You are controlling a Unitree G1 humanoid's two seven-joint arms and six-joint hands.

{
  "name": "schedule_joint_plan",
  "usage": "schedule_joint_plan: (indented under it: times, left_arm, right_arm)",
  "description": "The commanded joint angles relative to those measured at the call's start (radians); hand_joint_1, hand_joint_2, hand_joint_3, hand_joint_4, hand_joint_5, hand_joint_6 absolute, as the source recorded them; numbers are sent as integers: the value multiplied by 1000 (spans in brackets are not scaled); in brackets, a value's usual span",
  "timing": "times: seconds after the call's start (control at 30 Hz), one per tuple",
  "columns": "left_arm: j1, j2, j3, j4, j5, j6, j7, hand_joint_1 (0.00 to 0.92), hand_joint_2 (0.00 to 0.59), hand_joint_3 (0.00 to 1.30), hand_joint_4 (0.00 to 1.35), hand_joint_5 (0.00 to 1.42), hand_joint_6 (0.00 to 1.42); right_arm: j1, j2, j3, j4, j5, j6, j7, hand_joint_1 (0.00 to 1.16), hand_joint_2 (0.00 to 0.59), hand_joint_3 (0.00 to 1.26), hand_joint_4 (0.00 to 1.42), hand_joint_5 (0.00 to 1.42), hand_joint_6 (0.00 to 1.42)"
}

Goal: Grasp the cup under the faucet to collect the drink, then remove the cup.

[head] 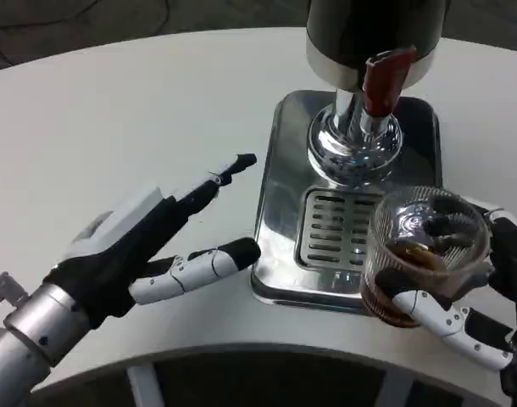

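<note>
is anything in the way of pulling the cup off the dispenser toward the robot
Nothing visible. The right robot hand holds the cup at the drip tray's front edge, and the bare table lies on its near side. The left robot hand sits off to the side.

Illumination is even and moderately bright, apparently from overhead, rendering the white table (114,102) a flat pale grey without hot spots. Soft, diffuse shadows lie beneath the left hand (148,242) and along the near edge of the chrome drip tray (280,212). The tray and the dispenser's polished pedestal (356,140) carry bright specular streaks and dark mirrored patches. The glass cup (424,250) shows small glints on its ribbed wall. Overall sharpness is mediocre: edges are slightly soft, with compression grain; the dark top corners beyond the table lack detail.
</note>
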Motion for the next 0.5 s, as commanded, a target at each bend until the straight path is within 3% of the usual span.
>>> schedule_joint_plan:
  times: [0.03,0.5]
  left_arm:
    - [38,47,-13,-70,45,37,-17,0,128,48,1,49,91]
    - [142,137,16,-335,96,141,-58,0,120,0,0,0,13]
  right_arm:
    - [25,6,29,-53,-1,-42,17,796,228,843,917,1048,890]
    - [70,-7,106,-117,3,-43,82,796,228,844,929,1047,911]
